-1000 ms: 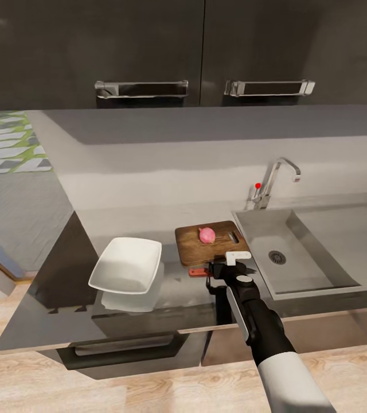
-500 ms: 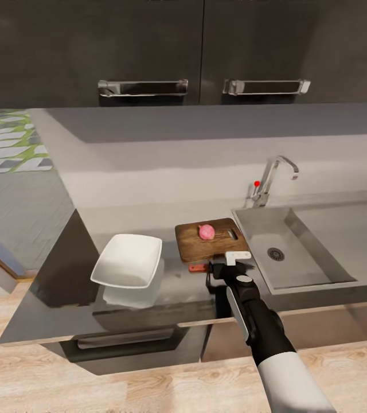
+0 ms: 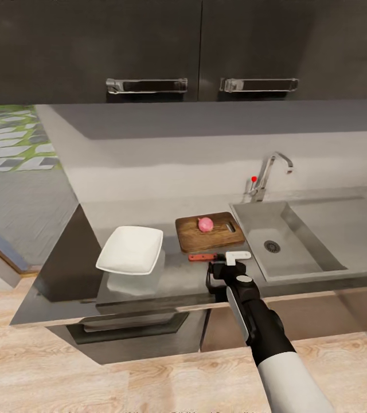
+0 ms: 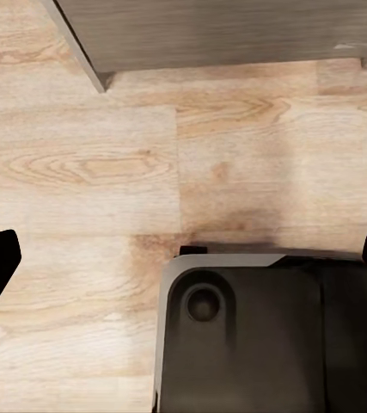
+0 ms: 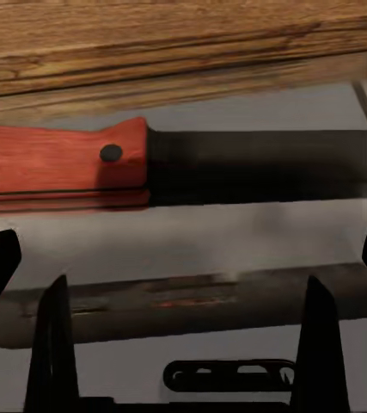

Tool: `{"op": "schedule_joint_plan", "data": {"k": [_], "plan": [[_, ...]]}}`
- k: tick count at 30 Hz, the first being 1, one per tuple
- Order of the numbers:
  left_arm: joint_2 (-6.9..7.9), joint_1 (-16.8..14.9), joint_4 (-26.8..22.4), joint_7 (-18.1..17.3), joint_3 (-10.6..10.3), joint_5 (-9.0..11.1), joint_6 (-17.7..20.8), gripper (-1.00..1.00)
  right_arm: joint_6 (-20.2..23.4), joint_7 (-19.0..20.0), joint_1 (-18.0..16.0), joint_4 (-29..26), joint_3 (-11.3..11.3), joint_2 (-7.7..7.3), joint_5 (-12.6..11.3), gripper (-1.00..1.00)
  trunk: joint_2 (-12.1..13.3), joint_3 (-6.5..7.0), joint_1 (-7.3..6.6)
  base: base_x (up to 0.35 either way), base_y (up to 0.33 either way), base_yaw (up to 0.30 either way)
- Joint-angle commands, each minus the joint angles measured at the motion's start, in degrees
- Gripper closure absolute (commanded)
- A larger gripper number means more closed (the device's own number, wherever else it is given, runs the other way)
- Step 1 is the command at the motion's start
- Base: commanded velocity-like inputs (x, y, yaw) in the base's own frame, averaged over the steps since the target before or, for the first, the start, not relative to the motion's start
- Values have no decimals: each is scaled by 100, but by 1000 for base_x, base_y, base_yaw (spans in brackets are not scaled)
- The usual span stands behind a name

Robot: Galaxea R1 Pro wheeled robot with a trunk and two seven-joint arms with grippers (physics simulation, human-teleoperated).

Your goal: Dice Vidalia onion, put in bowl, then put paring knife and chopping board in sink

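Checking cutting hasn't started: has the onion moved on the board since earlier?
No. The onion sits at the same spot on the board, beside its slot; the camera shifted.

Head view high over countertop (image 3: 149,287), right wrist close on paring knife (image 5: 149,163), left wrist facing floor (image 4: 80,172)

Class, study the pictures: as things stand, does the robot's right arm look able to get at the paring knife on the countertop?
Probably yes. The right gripper hovers open just in front of the paring knife, which lies bare on the countertop beside the chopping board; nothing sits between them.
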Motion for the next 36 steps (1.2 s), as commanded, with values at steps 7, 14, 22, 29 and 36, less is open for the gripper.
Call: {"op": "schedule_joint_plan", "data": {"k": [7, 14, 22, 29, 36], "plan": [[3, 2, -7, 11, -12, 42, -8, -100, 40, -15, -4, -6, 9, 0, 33, -100, -10, -10, 3, -22, 0, 0], [3, 2, -9, 10, -12, 42, -8, -100, 40, -15, -4, -6, 9, 0, 33, -100, -10, -10, 3, 48, 0, 0], [3, 2, -9, 11, -12, 42, -8, -100, 40, -15, -4, -6, 9, 0, 33, -100, -10, -10, 3, 152, 0, 0], [3, 2, -9, 9, -12, 41, -8, -100, 40, -15, -4, -6, 9, 0, 33, -100, -10, -10, 3, 25, 0, 0], [3, 2, -8, 10, -12, 41, -8, -100, 40, -15, -4, -6, 9, 0, 33, -100, -10, -10, 3, 1, 0, 0]]}}
